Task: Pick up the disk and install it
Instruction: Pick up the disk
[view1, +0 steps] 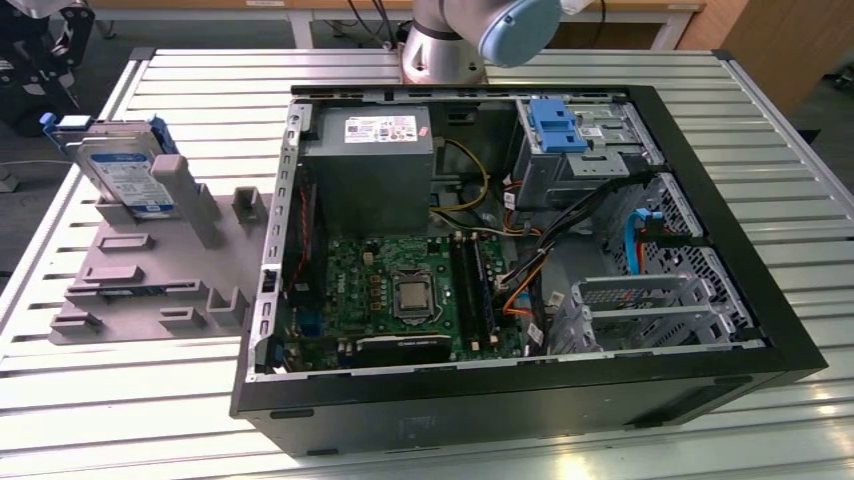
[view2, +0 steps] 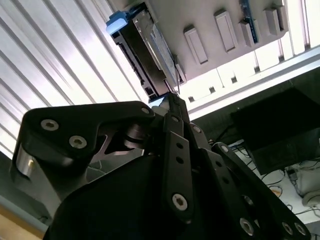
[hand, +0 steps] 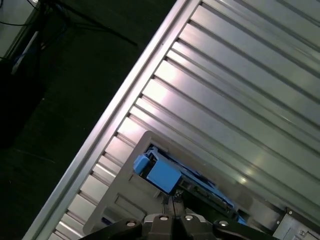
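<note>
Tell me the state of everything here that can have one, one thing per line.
disk: standing tilted in the grey holder, not yet picked up
claw: shut, empty, aimed at the disk's blue end
computer case: lying on its side, side panel off, insides exposed

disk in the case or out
Out: the disk stands propped on the grey fixture at the exterior view's left of the case.

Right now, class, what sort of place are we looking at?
Likely a robotics lab bench for computer assembly: an open computer case on a slatted metal table, the disk standing in a grey fixture, a robot arm beyond the case.
</note>
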